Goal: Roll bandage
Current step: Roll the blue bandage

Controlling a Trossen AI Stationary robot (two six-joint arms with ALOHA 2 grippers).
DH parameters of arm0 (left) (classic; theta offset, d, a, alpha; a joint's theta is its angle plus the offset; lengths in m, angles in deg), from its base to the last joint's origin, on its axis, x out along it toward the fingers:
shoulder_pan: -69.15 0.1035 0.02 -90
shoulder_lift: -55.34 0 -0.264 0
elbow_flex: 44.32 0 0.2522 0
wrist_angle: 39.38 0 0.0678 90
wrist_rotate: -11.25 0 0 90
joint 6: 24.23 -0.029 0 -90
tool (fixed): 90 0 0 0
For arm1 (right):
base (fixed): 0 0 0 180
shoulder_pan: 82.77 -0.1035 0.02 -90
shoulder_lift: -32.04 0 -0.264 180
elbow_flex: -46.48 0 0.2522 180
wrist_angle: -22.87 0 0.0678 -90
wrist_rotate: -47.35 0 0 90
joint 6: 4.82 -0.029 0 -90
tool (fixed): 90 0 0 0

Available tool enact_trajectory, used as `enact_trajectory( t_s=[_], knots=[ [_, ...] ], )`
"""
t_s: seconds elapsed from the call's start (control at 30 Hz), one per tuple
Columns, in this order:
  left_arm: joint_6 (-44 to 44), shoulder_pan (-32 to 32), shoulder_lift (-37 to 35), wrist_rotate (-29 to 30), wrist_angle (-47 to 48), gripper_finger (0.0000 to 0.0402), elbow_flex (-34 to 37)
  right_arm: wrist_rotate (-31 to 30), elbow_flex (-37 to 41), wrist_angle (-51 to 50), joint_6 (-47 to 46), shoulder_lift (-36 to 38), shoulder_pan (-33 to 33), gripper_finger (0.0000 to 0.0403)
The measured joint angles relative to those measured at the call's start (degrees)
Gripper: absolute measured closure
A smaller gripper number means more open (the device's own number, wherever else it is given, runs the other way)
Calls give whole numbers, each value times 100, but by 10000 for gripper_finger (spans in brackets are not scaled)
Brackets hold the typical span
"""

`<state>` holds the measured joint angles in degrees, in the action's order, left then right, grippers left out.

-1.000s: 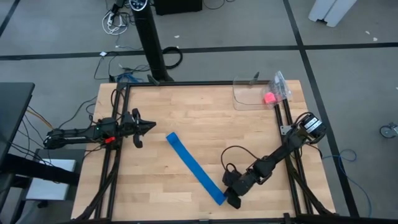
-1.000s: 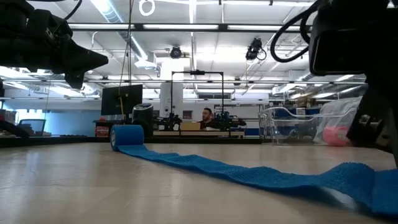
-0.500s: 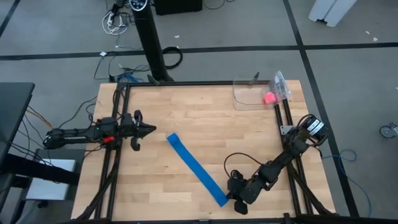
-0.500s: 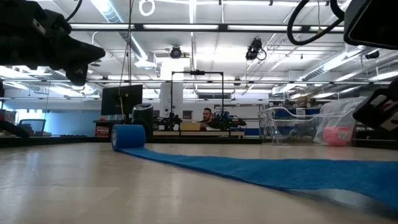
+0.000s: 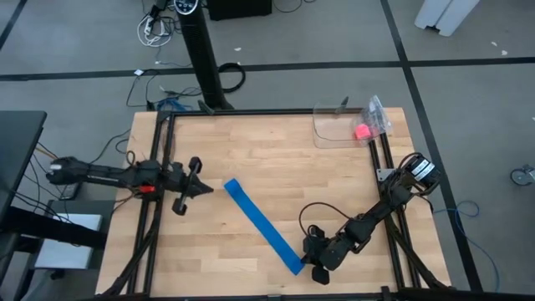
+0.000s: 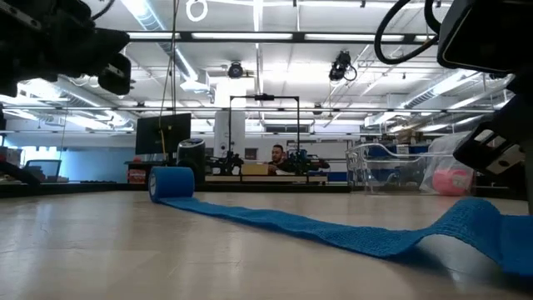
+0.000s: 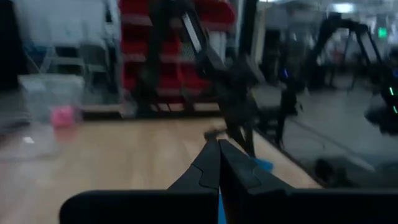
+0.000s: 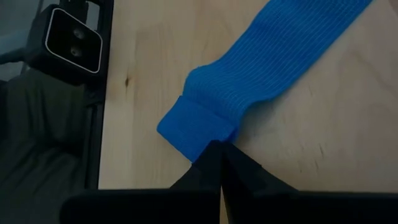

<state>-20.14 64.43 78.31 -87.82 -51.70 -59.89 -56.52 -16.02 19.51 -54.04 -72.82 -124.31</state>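
Bandage – wood table (image 5: 276,159).

Grey tiled floor (image 5: 468,33) surrounds the wooden table (image 5: 251,159). Ceiling strip lights (image 6: 258,37) fill the upper low view; a seated person (image 6: 276,156) shows centre, monitor (image 6: 163,133) left.

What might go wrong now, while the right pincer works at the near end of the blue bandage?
1. The right pincer, closed beside the folded end of the long blue cloth bandage, may push it instead of rolling it.
2. The raised hump could flatten again.
3. The left pincer is apart, so nothing holds the far end.
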Motion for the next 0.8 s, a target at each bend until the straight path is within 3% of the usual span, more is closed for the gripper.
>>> enact_trajectory(
  t_s=[0.27,0.63,0.8],
  knots=[
    [-438,-674,2087,308,-116,399,-1044,11,0,-1,87,2,-1,401],
    [-1030,-1452,5711,435,-140,400,-3365,11,0,-3,194,2,-1,401],
    [-1187,-1533,6998,330,-156,400,-4060,41,0,-3,199,2,-2,401]
  ],
)
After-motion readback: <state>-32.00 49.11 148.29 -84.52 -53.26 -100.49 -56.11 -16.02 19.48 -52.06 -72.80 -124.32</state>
